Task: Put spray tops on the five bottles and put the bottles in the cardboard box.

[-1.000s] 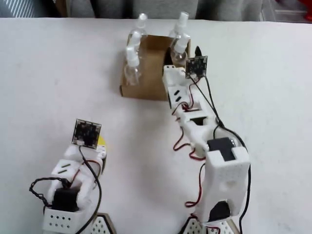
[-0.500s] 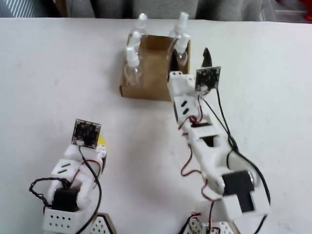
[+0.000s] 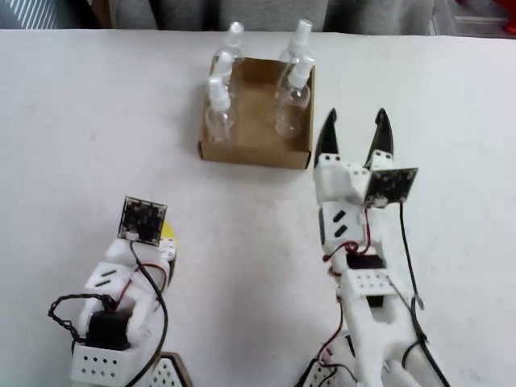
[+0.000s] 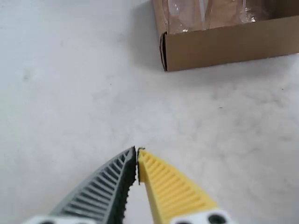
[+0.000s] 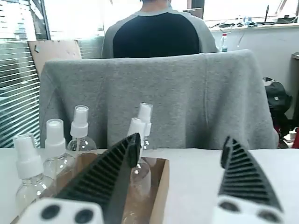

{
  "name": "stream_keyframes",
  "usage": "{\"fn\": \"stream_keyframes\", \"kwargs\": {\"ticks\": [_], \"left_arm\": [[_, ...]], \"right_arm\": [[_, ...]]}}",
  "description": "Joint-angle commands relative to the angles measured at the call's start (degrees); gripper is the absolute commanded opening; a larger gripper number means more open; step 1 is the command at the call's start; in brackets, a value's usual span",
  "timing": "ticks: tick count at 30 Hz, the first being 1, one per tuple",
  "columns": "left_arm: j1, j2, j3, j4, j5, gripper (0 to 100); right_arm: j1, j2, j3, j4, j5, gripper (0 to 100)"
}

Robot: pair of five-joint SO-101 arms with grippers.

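The cardboard box [image 3: 254, 153] sits at the middle back of the table, with several clear bottles wearing white spray tops upright in it. Three bottles stand along its left wall and two along its right wall. My right gripper [image 3: 353, 129] is open and empty on the table, just right of the box's near corner. Its wrist view looks between the black fingers [image 5: 114, 172] at the bottles [image 5: 137, 140] and box [image 5: 161, 186]. My left gripper [image 4: 137, 154] is shut and empty, low over the table, well short of the box [image 4: 224, 44].
The left arm [image 3: 121, 290] rests at the near left of the table and the right arm [image 3: 359, 266] stretches up from the near right. A grey-covered chair back [image 5: 154, 98] stands beyond the table's far edge. White tabletop lies open on both sides of the box.
My right gripper opened, left the bottle standing at the box's right wall, and drew back toward the near side, out of the box. The left arm has not moved.
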Motion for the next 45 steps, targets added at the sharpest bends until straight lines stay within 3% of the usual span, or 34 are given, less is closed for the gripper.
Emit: {"fn": "stream_keyframes", "kwargs": {"ticks": [1, 8, 15, 24, 35, 45], "left_arm": [[0.7, -0.6, 0.0, -1.2, -0.4, 2], [0.7, -0.6, 0.0, -1.1, -0.4, 2], [0.6, -0.6, 0.0, -1.1, -0.4, 2], [0.6, -0.6, 0.0, -1.0, -0.4, 2], [0.5, -0.6, 0.0, -1.0, -0.4, 3], [0.3, -0.6, 0.0, 0.5, -0.4, 2]], "right_arm": [[2.6, -10.3, 1.4, 6.8, -0.4, 13.1], [4.5, -33.9, 8.2, 24.4, -0.1, 1.6], [6.0, -62.5, 14.2, 45.1, -0.3, 1.9], [10.8, -60.3, 18.6, 50.5, -0.5, 1.6], [8.5, -62.2, 18.5, 85.1, -0.5, 1.8], [12.9, -62.2, 18.5, 101.5, -0.1, 1.8]]}}
